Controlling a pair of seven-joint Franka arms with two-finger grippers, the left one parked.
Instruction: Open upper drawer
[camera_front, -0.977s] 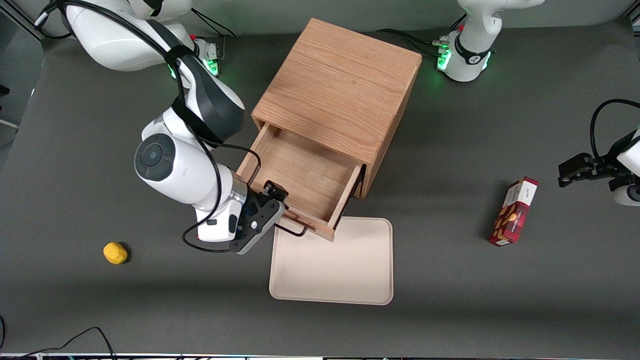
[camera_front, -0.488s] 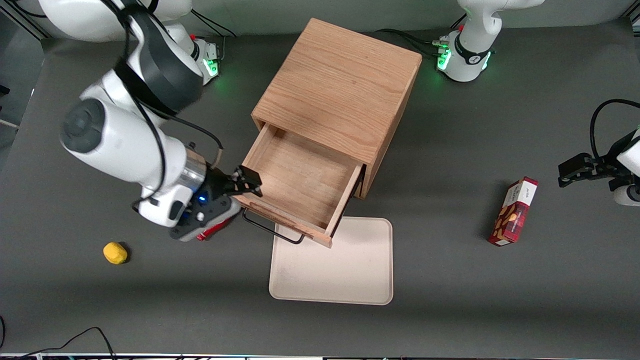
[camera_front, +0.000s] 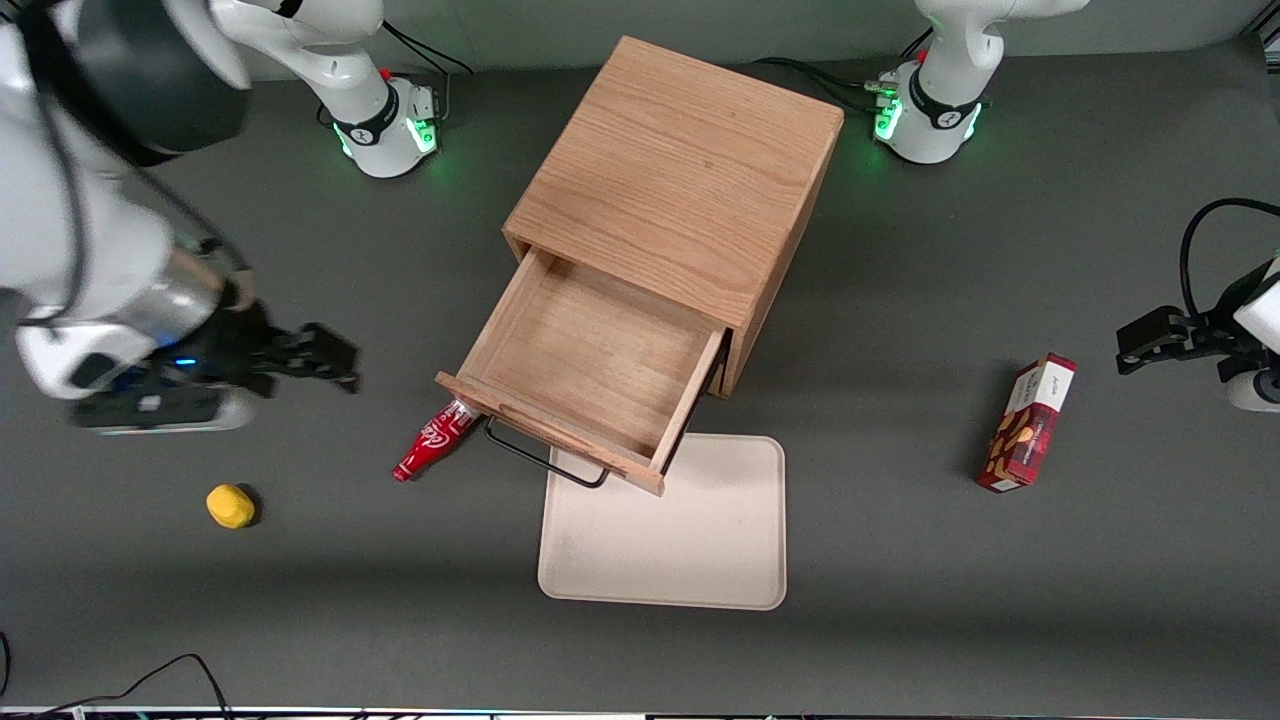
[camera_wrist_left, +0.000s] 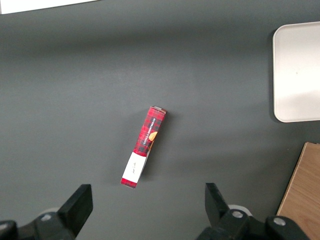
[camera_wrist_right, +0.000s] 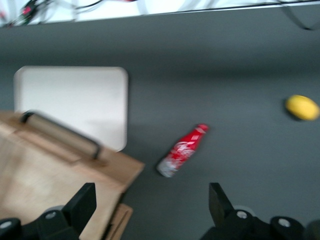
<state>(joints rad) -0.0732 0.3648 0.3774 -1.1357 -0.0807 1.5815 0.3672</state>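
The light oak cabinet stands mid-table. Its upper drawer is pulled far out and its inside is bare wood. The thin black wire handle on its front hangs over the table, nearer the front camera. The drawer below is hidden under it. My right gripper is open and holds nothing. It hovers apart from the drawer, toward the working arm's end of the table. In the right wrist view the gripper shows open above the drawer's corner, with the handle in sight.
A red bottle lies on the table beside the drawer's corner. A yellow fruit lies toward the working arm's end. A cream tray lies in front of the drawer. A red box lies toward the parked arm's end.
My gripper swung away from the drawer toward the working arm's end, rising. The red bottle came into view. The drawer stays pulled out.
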